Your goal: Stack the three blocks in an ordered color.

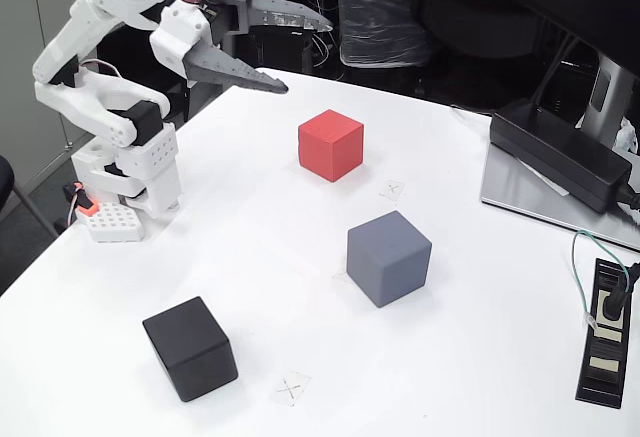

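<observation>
Nearest us, beyond it the grey block (388, 257) and red block (330, 144), sits the black block (190, 347); all look light, rigid, matte; we'd pinch opposite flat sides. Gripper (308, 55) spread, empty.

White arm (110, 67), black motors, dark pointed jaws, apparently red wiring.

office or lab | white table (300, 287) | monitor stand (560, 192), power brick (560, 157), power strip (607, 332) | dark cluttered background

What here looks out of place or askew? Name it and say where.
Nothing stands out. The red block, grey block and black block sit flat and apart on the table, undamaged. The tool is open above the table's far edge.
</observation>
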Available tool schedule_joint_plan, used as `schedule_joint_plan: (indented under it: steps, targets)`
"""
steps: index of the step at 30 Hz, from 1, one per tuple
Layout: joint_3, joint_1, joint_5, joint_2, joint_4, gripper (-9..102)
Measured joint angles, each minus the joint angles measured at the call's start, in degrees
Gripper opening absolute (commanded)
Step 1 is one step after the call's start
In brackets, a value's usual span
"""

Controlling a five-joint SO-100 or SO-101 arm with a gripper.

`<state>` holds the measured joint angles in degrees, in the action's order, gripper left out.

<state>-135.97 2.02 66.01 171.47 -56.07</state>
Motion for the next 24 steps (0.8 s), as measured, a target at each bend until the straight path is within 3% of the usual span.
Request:
schedule_joint_plan:
  steps: [11,24]
  targets:
    - [15.1,0.0,0.0,-31.9,-7.4,30]
    - [24.1,0.0,0.0,-58.1,-7.5,30]
